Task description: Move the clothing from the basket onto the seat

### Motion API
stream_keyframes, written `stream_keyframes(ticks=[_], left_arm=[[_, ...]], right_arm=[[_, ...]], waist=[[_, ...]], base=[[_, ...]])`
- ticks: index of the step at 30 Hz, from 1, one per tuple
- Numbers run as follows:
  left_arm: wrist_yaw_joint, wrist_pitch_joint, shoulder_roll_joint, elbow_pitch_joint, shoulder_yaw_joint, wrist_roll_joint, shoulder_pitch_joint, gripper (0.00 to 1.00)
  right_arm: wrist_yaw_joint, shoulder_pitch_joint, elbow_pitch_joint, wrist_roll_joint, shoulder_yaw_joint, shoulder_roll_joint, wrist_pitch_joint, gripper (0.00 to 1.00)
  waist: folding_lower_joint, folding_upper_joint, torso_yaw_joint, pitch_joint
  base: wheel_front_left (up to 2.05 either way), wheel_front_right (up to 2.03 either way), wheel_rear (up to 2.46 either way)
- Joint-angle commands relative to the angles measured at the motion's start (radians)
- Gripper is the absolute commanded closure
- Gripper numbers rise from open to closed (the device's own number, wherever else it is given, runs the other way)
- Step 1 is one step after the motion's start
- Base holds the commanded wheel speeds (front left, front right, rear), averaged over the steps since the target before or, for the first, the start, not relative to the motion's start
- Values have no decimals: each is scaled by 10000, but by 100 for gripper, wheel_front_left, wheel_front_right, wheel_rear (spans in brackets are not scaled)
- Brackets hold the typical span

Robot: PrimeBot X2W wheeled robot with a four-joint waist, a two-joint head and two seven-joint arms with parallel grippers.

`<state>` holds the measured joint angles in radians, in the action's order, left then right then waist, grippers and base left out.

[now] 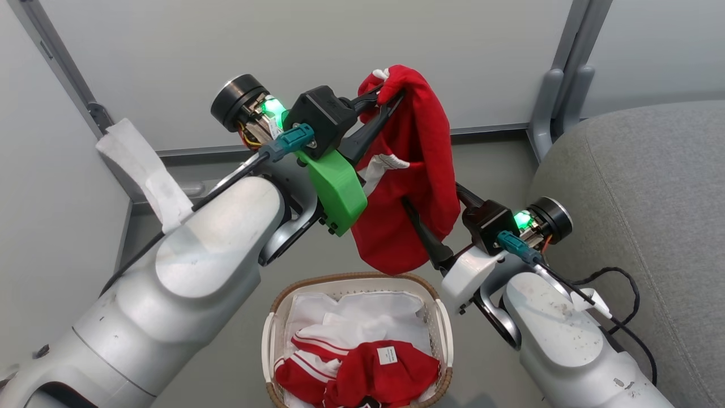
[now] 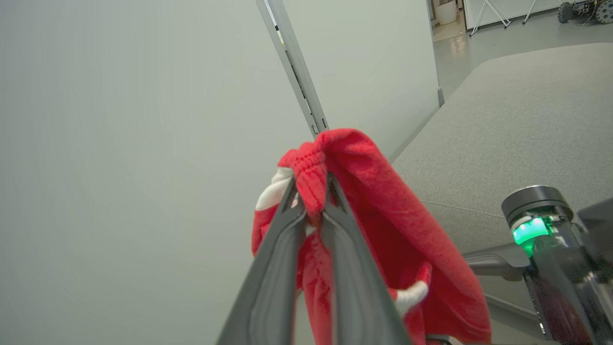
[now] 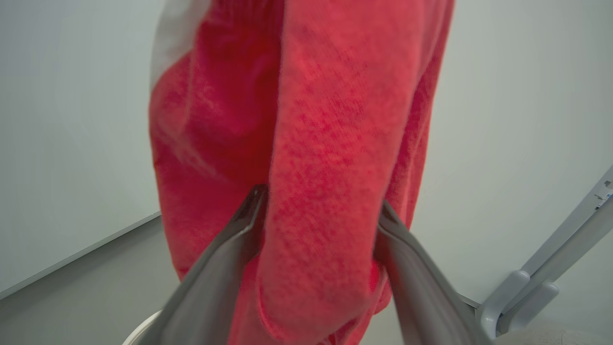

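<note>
The left gripper [image 2: 311, 191] squeezes the clothing [image 1: 422, 170] by its top — it hangs down. The right gripper [image 3: 321, 208] is wide open lower down — cloth between its fingers. The basket [image 1: 351, 279] sits below both grippers.

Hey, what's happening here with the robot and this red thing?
The robot is unloading laundry. Its left gripper is shut on the top of a red garment, holding it up above the basket. The right gripper is open, straddling the hanging cloth. More red clothing lies in the basket; the grey seat stands on its right.
</note>
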<state>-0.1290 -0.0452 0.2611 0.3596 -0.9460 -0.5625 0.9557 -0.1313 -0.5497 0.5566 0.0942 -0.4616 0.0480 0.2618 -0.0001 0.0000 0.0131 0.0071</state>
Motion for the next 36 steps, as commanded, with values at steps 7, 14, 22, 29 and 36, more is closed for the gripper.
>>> stream_keyframes(ticks=[7, 14, 22, 29, 36], left_arm=[[111, 9, 127, -277, -51, -167, -236, 100], [509, -398, 437, -109, 260, -394, -794, 76], [904, -1224, 569, 541, 528, -686, -1662, 0], [1049, -1824, 226, 1045, 417, -865, -2676, 0], [874, -2109, -217, 1407, 162, -727, -3399, 0]], right_arm=[[10, -494, 657, 582, -498, 42, 49, 100], [10, -641, 558, 630, -250, 45, 49, 100], [10, -756, 429, 471, 224, 58, 49, 100], [10, -299, 264, 423, 1048, 237, 49, 100], [10, 60, -239, 239, 1840, 647, 49, 100]], waist=[[1, 0, 204, 1], [1, 0, 30, 48], [1, 0, -262, 99], [1, 0, -633, 235], [1, 0, -1345, 470]], base=[[0, 0, 0], [0, 0, 0], [0, 0, 0], [0, 0, 0], [0, 0, 0]])
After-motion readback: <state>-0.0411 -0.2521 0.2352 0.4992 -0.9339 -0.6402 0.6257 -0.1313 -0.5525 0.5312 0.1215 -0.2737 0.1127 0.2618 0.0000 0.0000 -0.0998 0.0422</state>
